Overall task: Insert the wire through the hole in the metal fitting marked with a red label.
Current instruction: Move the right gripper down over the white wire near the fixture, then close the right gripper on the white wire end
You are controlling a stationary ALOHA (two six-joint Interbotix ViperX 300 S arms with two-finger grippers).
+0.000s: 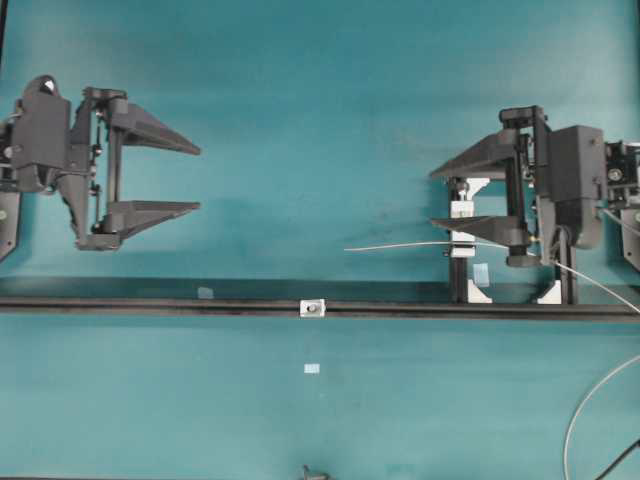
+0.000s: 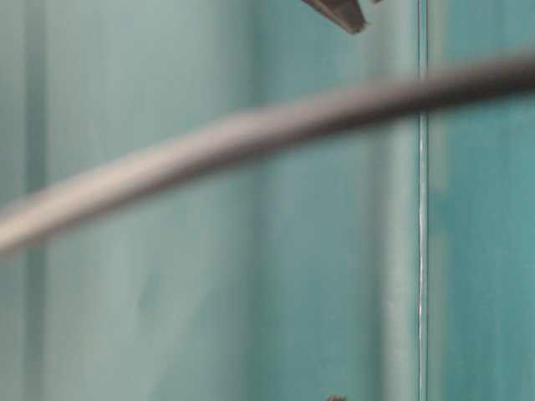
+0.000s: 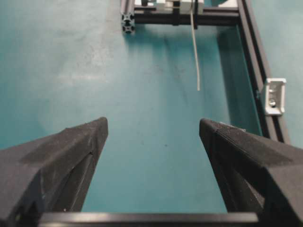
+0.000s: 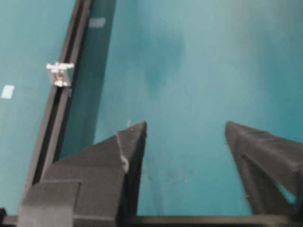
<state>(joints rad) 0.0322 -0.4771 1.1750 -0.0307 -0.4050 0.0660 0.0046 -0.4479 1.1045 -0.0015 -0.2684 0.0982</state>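
The thin pale wire (image 1: 400, 245) (image 3: 195, 52) runs left from the right arm and ends in free air above the mat. It passes by the lower finger (image 1: 470, 225) of my right gripper (image 1: 432, 198) (image 4: 185, 125). A pale streak of wire (image 4: 124, 161) crosses that finger's outer face, not the gap. Those jaws stand open and empty. The small silver metal fitting (image 1: 313, 308) (image 3: 274, 97) (image 4: 59, 74) sits on the dark rail (image 1: 150, 305), its dark hole (image 1: 315, 310) in the centre. No red label shows. My left gripper (image 1: 198, 178) (image 3: 153, 125) is open and empty at far left.
A black rectangular frame (image 1: 458, 285) with a white clamp block (image 1: 462, 210) stands on the rail under the right gripper. Pale tape bits (image 1: 312, 368) lie on the teal mat. A grey cable (image 1: 580, 410) loops at lower right. A blurred dark cable (image 2: 251, 134) crosses the table-level view.
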